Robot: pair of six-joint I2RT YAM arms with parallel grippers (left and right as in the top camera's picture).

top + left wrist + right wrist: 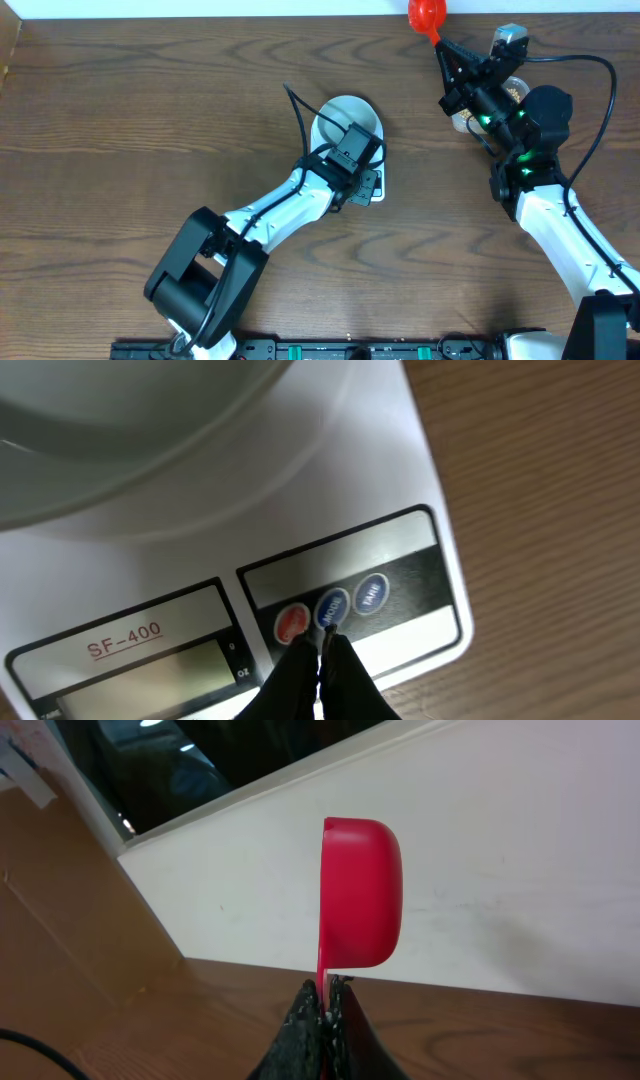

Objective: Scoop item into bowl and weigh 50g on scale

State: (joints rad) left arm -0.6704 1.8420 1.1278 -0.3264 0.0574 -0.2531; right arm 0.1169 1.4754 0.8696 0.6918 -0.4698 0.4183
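**Left fingertips at the scale buttons; right arm holds the scoop up by the back wall**

Centre of table: a flat white rectangular digital kitchen scale sits on the brown wood-grain tabletop. A small round pale bluish-white bowl stands on its platform. The left arm crosses over the bowl's near side in the overhead view.

Scale front panel, left wrist view: grey LCD display, partly cut off by the frame edge, reading not legible. The label reads "SF-400". Beside the display is a row of three round buttons, one red and two blue.

Left gripper: black fingers pinched together, nothing between them. The tips are at the lower edge of the middle blue button. Touching or just above it, I cannot tell.

Right gripper: fingers clenched on the thin handle of a red plastic measuring scoop. The scoop's cup stands on edge, its rounded back towards the wrist camera, so its inside is hidden. From overhead the scoop is at the table's far edge, against the white wall and well apart from the scale.

Beneath the right arm: a clear plastic tub, mostly covered. A patch of small beige-yellow beans shows beside the wrist, too small to tell singly.
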